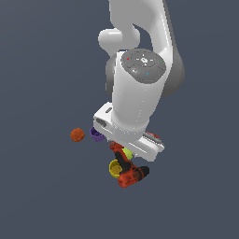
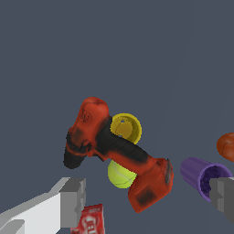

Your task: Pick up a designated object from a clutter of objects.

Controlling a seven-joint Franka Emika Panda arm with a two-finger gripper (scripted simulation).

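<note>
Red-and-black drill (image 2: 114,153) lying among the clutter against yellow cup (image 2: 126,128) and yellow-green ball (image 2: 121,175), gripper (image 2: 148,197) hovering wide open and empty above, risking nudging the purple cup (image 2: 201,174) while closing.

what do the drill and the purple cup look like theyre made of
Drill: looks like moulded hard plastic, red shell with a black grip and nose, matte and scuffed-looking; it is a render, so only a guess. Purple cup: probably plastic, one flat colour, with smooth outer walls.
</note>
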